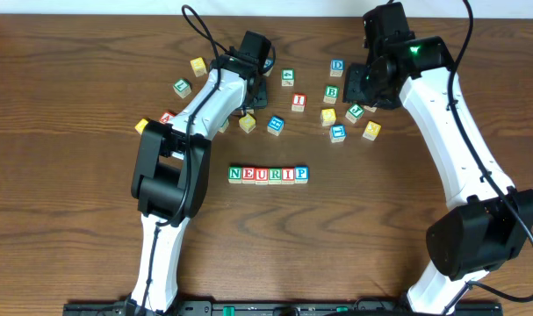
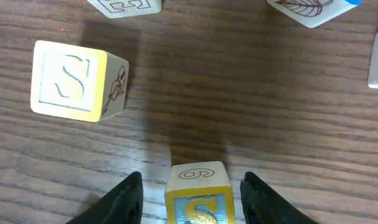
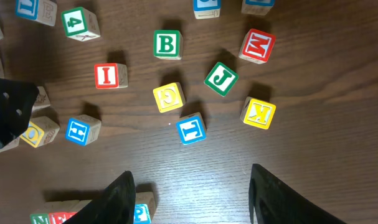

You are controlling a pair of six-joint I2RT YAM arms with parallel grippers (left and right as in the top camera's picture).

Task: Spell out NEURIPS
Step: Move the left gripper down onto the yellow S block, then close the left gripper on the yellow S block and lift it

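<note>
A row of six cubes reading N E U R I P point(image 1: 268, 175) lies mid-table; its P end shows in the right wrist view point(image 3: 142, 213). My left gripper point(image 1: 248, 110) point(image 2: 192, 178) is open, low over the table, with a finger on each side of a yellow-framed S cube point(image 2: 197, 196) and a gap on both sides. In the overhead view this cube is mostly hidden by the gripper. A second, paler S cube point(image 2: 70, 81) lies to its left. My right gripper point(image 1: 371, 88) point(image 3: 192, 173) is open and empty, high above the loose cubes.
Loose cubes lie behind the row: D point(image 1: 336, 66), B point(image 1: 331, 91) point(image 3: 167, 45), red I point(image 1: 298, 102) point(image 3: 106, 75), J point(image 3: 221, 78), M point(image 3: 258, 46), K point(image 3: 258, 112), T point(image 3: 192, 129), H point(image 3: 83, 129), a yellow cube point(image 1: 198, 66), a green cube point(image 1: 182, 87).
</note>
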